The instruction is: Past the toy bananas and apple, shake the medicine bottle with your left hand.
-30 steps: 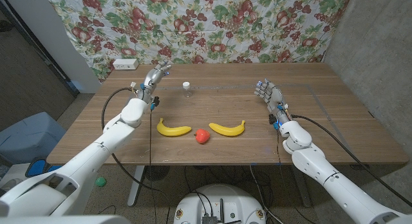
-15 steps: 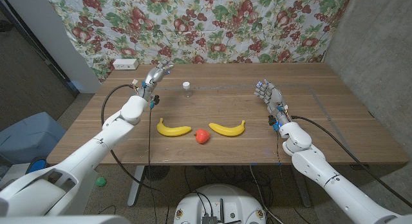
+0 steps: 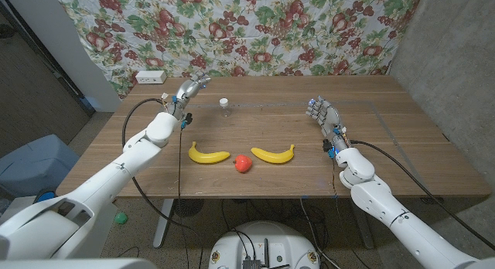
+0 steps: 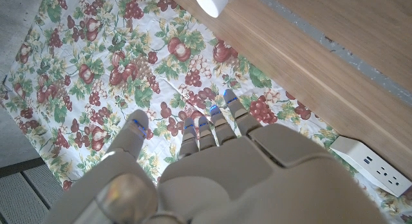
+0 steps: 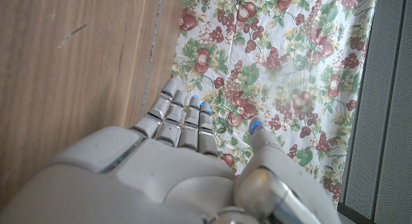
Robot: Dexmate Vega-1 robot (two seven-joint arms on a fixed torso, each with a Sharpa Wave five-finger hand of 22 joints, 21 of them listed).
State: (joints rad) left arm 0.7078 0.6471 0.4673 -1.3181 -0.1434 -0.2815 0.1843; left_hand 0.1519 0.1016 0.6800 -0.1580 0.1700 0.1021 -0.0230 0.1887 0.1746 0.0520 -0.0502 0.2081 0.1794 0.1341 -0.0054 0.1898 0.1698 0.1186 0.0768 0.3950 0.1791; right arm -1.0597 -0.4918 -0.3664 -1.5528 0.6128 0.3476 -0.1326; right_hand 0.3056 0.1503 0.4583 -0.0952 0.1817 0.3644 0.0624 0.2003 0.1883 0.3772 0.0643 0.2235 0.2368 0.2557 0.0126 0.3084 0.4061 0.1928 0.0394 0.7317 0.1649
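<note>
A small clear medicine bottle with a white cap (image 3: 224, 105) stands upright on the wooden table (image 3: 387, 137), behind the fruit; its white cap (image 4: 212, 2) shows in the left wrist view. My left hand (image 3: 188, 89) hovers to the left of the bottle, fingers spread, holding nothing, a gap between them. Two yellow toy bananas (image 3: 208, 154) (image 3: 274, 154) lie in the table's middle with a red toy apple (image 3: 243, 163) between them. My right hand (image 3: 322, 112) is raised at the right side, fingers apart and empty.
A white power strip (image 3: 150, 77) lies at the table's back left corner, also the power strip (image 4: 373, 164) in the left wrist view. A floral cloth (image 3: 247, 29) hangs behind the table. A blue bin (image 3: 31, 165) stands on the floor at left.
My left hand has drifted slightly toward the back and right, closer to the bottle. The right hand, bottle and fruit have not moved.
</note>
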